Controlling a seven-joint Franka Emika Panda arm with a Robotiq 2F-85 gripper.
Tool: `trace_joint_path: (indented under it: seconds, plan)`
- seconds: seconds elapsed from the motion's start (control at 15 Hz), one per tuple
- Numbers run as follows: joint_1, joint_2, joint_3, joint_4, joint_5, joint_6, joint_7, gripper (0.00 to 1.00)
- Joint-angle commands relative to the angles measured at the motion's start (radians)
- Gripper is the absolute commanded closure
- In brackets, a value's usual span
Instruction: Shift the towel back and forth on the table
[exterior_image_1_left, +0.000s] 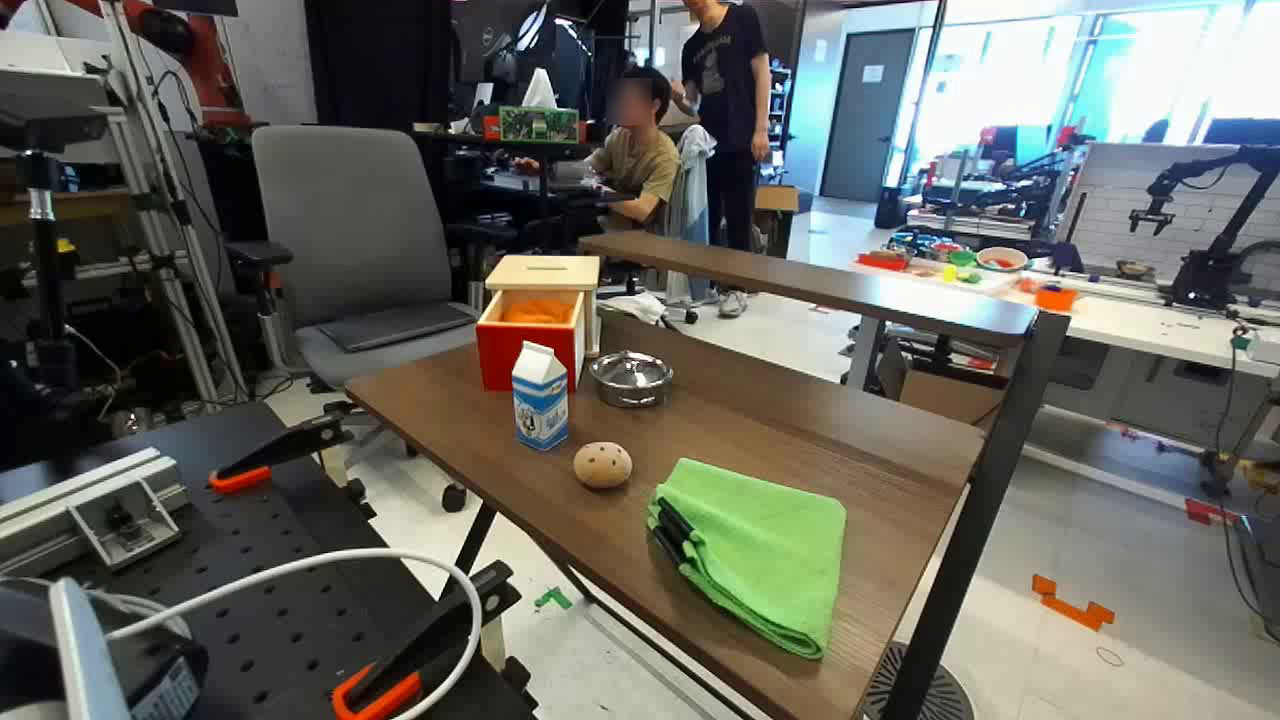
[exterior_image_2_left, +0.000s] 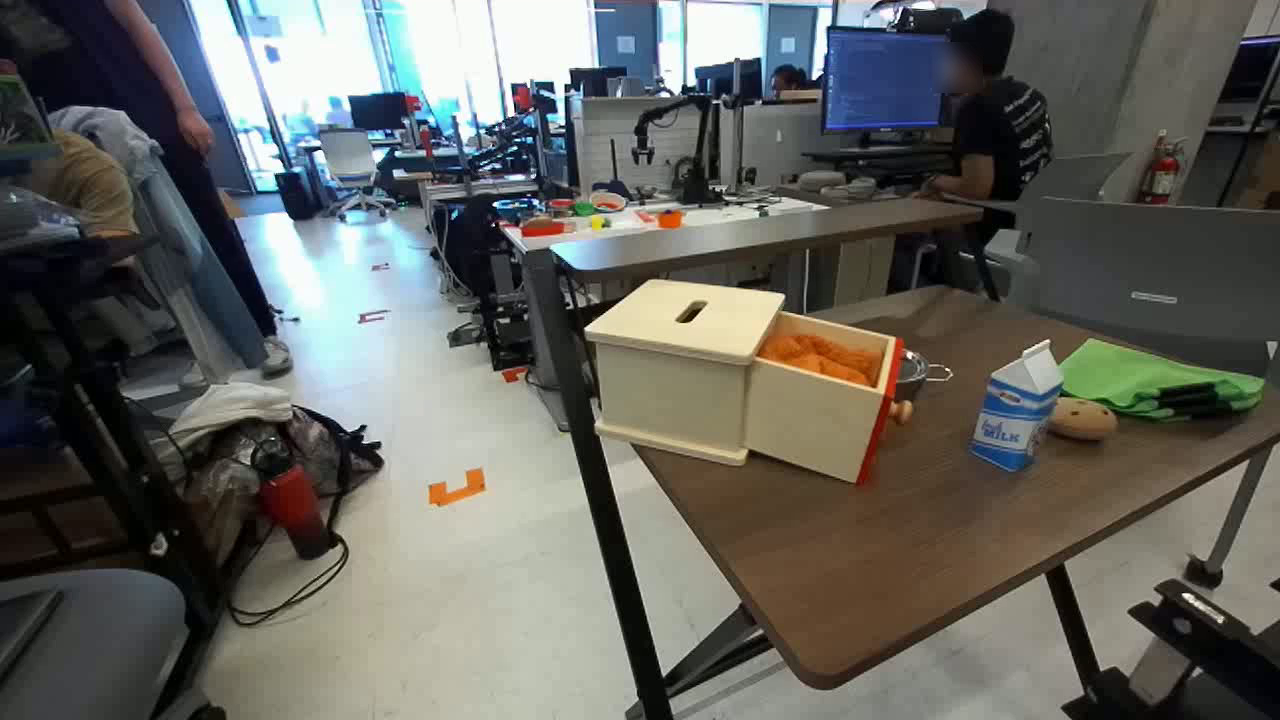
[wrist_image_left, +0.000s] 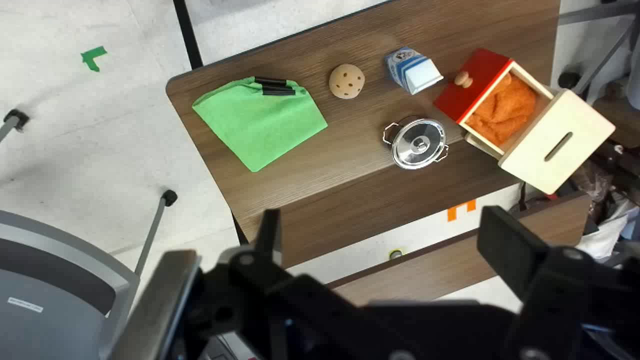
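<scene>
Gripper (wrist_image_left: 382, 227) found released: its 2 fingers (wrist_image_left: 270, 235) stand wide apart. It is well apart from the table (wrist_image_left: 340, 195) and everything on it. The green towel (wrist_image_left: 260, 125) lies folded on the table, beyond the fingertips, toward the finger on the left of the wrist view; black strips (wrist_image_left: 278, 91) sit at its edge farther from the gripper. Directly ahead of the gap between the 2 fingers is a lidded metal pot (wrist_image_left: 419, 145). Farther out from the gripper than the pot, a spotted ball (wrist_image_left: 347, 81) rests between the towel and a milk carton (wrist_image_left: 410, 70); the carton is upright in both exterior views. Beyond the finger on the right of the wrist view stands a wooden box (wrist_image_left: 542, 137), its red-fronted drawer (wrist_image_left: 480, 82) jutting out and holding orange cloth (wrist_image_left: 502, 110). A raised shelf (wrist_image_left: 425, 277) shows between the fingers.
</scene>
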Motion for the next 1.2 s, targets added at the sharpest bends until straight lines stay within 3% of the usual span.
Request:
trace_joint_path:
  seconds: [0.0, 1.0, 1.13]
  plan:
    - [-0.023, 0.005, 0.019, 0.003, 0.014, -0.002, -0.012, 0.00]
    - [-0.023, 0.004, 0.019, 0.005, 0.014, -0.002, -0.012, 0.00]
    - [-0.039, 0.024, 0.028, -0.046, -0.010, 0.106, -0.006, 0.00]
